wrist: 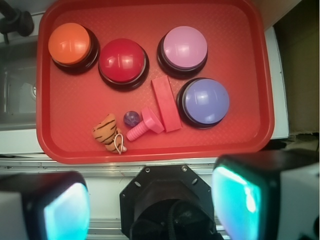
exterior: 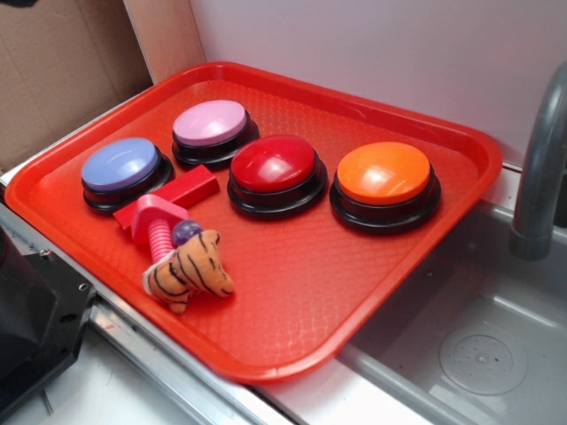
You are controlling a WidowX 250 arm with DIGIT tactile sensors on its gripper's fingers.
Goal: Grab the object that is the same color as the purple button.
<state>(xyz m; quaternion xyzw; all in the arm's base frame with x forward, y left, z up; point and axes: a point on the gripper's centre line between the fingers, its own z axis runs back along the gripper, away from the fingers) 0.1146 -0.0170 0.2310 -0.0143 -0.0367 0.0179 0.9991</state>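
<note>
A: Ball first: where do you see it?

B: You find the small glossy dark-purple ball on the red tray, in the near part of it as the wrist view looks down. It sits between the orange striped plush tiger and the pink ribbed screw, just beside both. In the exterior view the ball peeks out above the tiger, tucked against the screw's shaft; you cannot tell whether it touches either.

A: And the buttons?

B: You have four domed buttons on black bases. The purple button lies nearest the screw's head, with a red block lying flat between them. The pink button sits behind it, the red button next, and the orange button at the far end of the row. The ball is far smaller than any of them.

A: What about your fingers?

B: They stand spread wide, one pad at each lower corner of the wrist view, holding nothing. They hang above the table edge on the near side of the tray, well apart from the ball. A grey sink lies beside the tray.
</note>
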